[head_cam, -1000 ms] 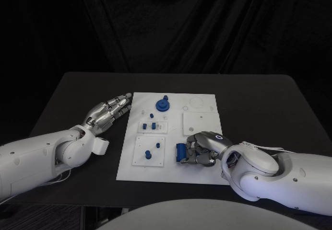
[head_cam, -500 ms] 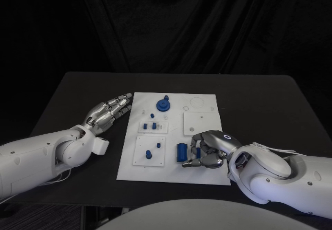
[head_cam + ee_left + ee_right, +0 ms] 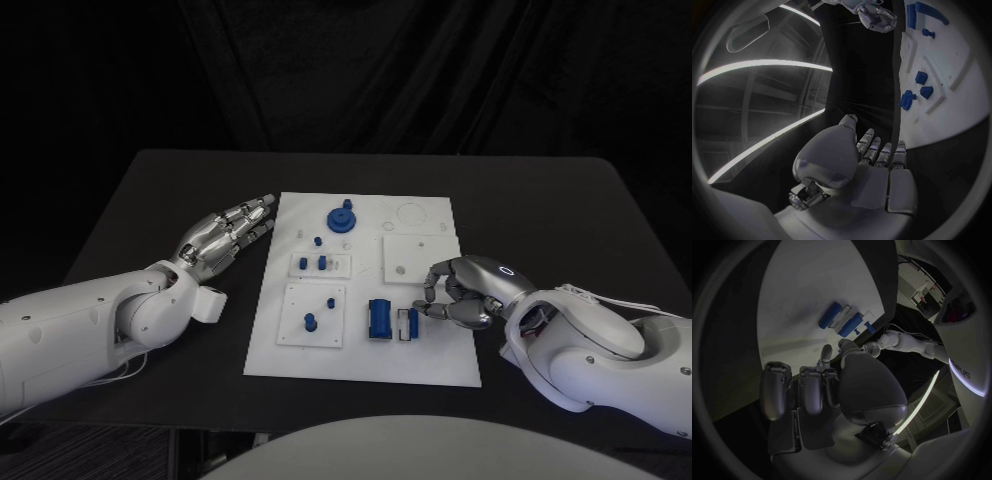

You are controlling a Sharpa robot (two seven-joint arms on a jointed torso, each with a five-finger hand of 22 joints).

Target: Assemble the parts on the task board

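On flat white task board (image 3: 433, 362), ribbed-looking blue cylinder (image 3: 379, 319)

A black table (image 3: 173, 190) with rounded far corners stands before a black curtain (image 3: 375, 70) that hangs in soft vertical folds across the whole back of the scene and falls behind the table's far edge. At the table's near left corner a strip of dark patterned floor (image 3: 144, 440) shows. In the left wrist view, long pale light strips (image 3: 761, 65) curve across a dim ceiling with faint beams, and in the right wrist view a small bright patch of a lit room (image 3: 920, 285) with indistinct furniture appears at the rim.
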